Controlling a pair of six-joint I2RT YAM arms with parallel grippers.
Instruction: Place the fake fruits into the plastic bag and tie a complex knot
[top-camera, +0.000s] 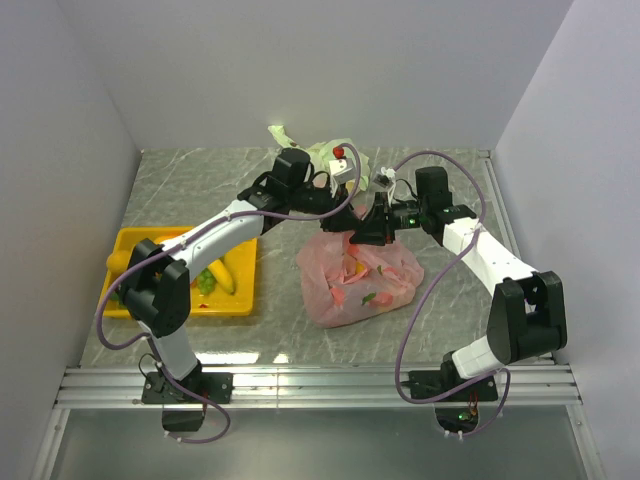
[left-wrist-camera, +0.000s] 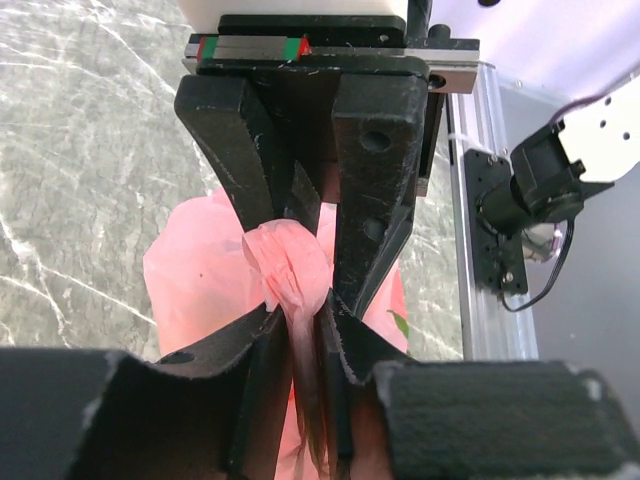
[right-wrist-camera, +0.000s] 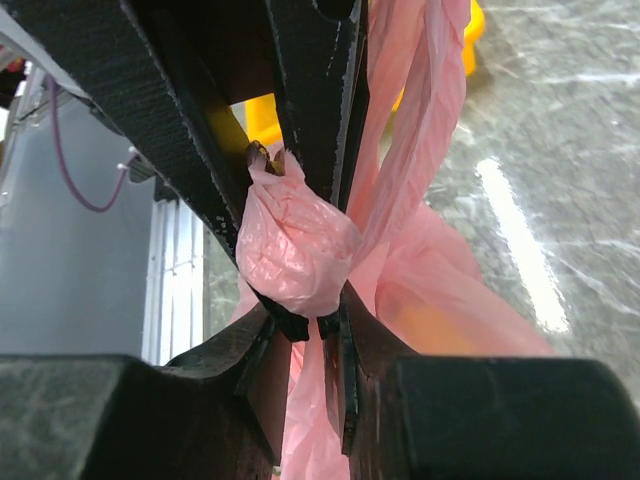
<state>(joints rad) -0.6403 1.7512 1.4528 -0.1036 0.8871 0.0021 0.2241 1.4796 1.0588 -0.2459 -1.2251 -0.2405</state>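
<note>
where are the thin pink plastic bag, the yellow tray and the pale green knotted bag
thin pink plastic bag (top-camera: 362, 285): top external view, bulging body
yellow tray (top-camera: 228, 311): top external view, near rim
pale green knotted bag (top-camera: 320, 150): top external view, crumpled top

My arms (top-camera: 215, 232) wear white shells over black joints, purple cables (top-camera: 445, 155) trailing; my pincer fingers (left-wrist-camera: 372, 180) are matte black.

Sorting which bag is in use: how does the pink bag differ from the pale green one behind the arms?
The pink bag lies central on the table; the pale green bag at its far edge. The pink bag's twisted top is pinched by the left pincer and right pincer; no pincer holds the pale green bag. Both are crumpled thin plastic.
</note>
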